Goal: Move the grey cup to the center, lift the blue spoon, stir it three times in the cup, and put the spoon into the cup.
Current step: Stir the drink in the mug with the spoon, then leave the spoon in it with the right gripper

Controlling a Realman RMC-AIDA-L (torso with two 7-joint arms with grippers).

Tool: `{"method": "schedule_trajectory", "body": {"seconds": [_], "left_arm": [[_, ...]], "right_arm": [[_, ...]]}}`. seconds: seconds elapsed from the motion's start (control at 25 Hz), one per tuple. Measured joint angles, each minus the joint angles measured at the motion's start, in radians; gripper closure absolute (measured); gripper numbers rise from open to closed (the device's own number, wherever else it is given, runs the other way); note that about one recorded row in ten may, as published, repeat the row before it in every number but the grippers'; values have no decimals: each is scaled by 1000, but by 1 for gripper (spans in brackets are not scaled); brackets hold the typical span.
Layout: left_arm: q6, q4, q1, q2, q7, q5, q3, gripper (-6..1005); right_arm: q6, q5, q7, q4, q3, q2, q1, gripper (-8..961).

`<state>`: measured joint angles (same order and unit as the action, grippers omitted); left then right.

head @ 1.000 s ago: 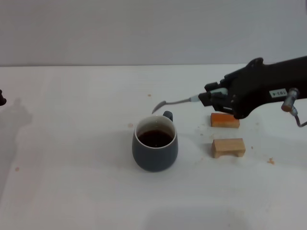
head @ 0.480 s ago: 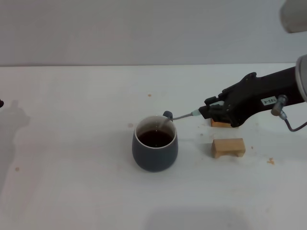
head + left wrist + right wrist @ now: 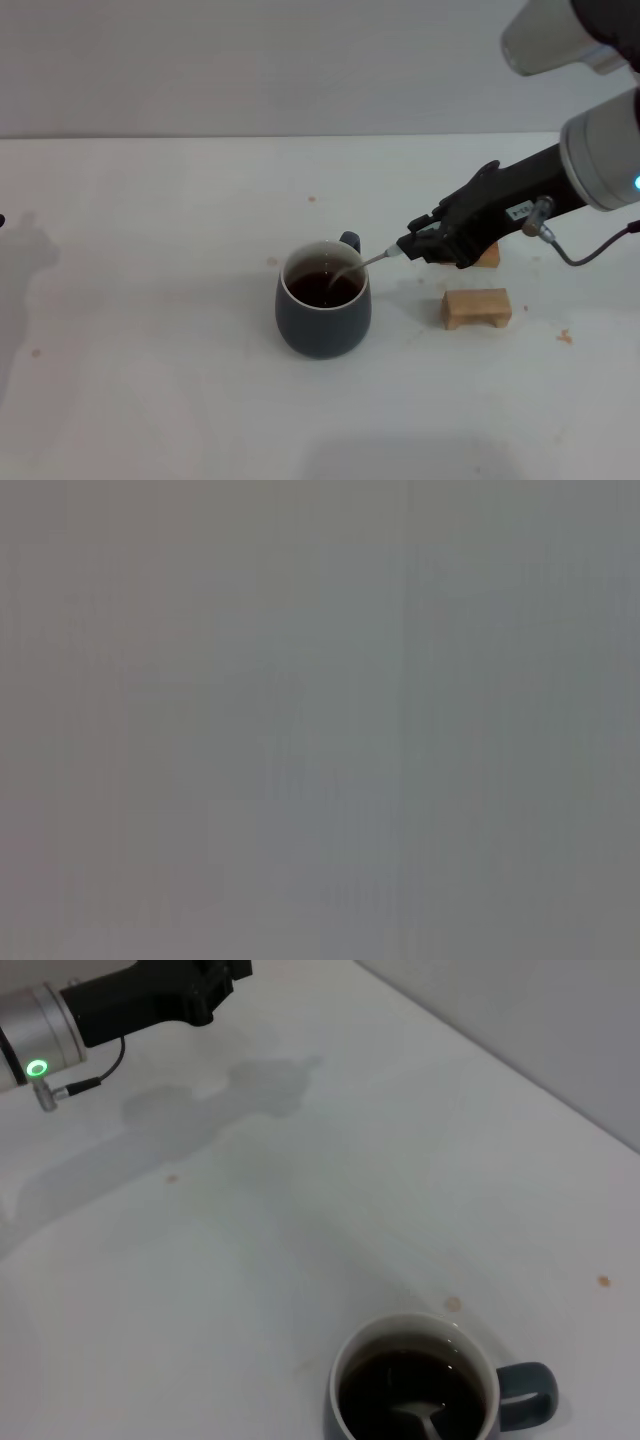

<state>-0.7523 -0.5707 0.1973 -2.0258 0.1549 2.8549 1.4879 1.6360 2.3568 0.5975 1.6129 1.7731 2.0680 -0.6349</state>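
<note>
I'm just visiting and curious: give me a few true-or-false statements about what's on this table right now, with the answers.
1. The right tool holds the blue spoon by its handle. True.
2. The spoon's bowl is dipped in the dark liquid inside the grey cup. True.
3. The cup lies tipped on its side. False: it stands upright.
4. Two wooden blocks sit on the robot's left of the cup. False: they sit on its right.
5. The left tool is also gripping the cup. False: it is well away from it.
</note>
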Motion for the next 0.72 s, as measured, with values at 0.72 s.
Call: {"method": "schedule_trajectory", "body": {"seconds": [0.72], "left_arm": [[-16, 0, -7, -4, 0, 0, 3, 1001]], "right_arm": [[-75, 46, 63, -204, -41, 0, -92, 759]]}}
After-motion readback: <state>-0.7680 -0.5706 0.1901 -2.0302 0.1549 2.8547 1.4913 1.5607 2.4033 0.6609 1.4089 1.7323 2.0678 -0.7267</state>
